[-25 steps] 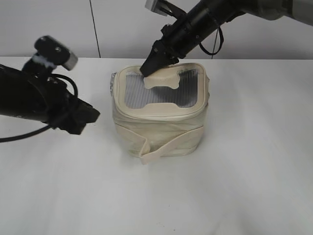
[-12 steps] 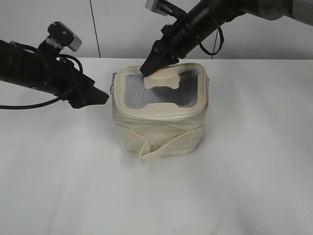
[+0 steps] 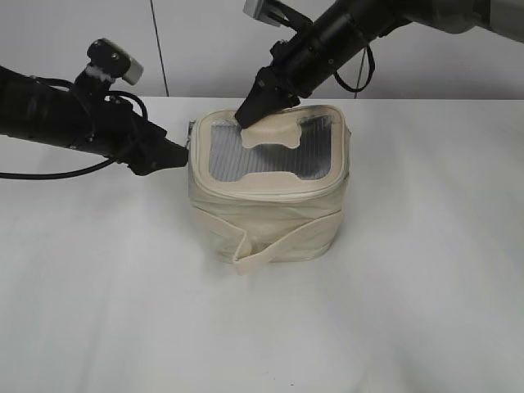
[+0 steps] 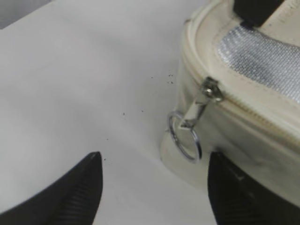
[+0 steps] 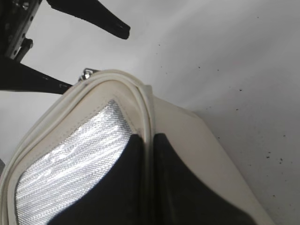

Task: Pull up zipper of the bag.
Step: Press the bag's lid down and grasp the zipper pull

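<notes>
The cream bag stands mid-table with its grey mesh top panel up. Its zipper runs round the top rim; a silver slider with a round ring pull hangs at the bag's left corner. My left gripper is open, its jaws spread just short of the ring pull, not touching it. My right gripper is shut on the bag's top rim at the back edge, pinching the cream piping between its fingers.
The white table surrounds the bag. A wide cream strap band wraps the bag's front. A white wall stands behind. The left gripper's jaws also show in the right wrist view.
My left arm has moved back and right, from beside the bag to its upper left corner at the ring pull. The right gripper has stayed on the rim.
</notes>
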{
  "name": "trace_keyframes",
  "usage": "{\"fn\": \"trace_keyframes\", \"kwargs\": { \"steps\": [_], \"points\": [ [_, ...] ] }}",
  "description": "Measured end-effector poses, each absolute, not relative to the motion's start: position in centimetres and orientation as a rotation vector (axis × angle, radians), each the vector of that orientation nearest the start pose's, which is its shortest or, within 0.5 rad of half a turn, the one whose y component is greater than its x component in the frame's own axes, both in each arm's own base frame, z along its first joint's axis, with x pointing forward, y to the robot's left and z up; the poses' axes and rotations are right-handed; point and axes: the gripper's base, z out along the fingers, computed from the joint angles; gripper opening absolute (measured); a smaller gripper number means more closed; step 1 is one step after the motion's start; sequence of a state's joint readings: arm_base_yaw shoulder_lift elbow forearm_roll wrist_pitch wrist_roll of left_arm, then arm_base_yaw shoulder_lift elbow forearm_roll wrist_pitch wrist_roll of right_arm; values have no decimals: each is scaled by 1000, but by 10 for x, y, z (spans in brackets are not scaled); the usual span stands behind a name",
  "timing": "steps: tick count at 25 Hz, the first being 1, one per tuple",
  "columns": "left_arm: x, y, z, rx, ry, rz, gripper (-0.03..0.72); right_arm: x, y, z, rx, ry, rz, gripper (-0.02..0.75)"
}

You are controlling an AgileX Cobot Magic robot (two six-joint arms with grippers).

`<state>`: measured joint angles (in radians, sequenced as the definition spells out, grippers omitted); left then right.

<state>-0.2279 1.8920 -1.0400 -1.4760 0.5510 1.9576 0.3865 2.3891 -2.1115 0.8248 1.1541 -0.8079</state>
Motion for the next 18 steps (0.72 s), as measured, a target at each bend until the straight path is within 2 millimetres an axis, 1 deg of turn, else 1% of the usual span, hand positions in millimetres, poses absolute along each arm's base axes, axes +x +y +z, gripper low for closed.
{"fn": "trace_keyframes", "kwargs": {
  "steps": [5, 11, 14, 18],
  "points": [
    [357, -132, 165, 996, 2051, -485, 531, 448, 248, 199, -1166, 2316, 994, 43],
    [360, -142, 166, 985, 2059, -384, 473, 448, 248, 199, -1168, 2317, 992, 43],
    [361, -145, 167, 973, 2056, -376, 440, 448, 248, 199, -1168, 2317, 992, 43],
    [361, -147, 166, 1024, 2029, -374, 420, 448, 248, 199, -1167, 2317, 993, 43]
  ]
}}
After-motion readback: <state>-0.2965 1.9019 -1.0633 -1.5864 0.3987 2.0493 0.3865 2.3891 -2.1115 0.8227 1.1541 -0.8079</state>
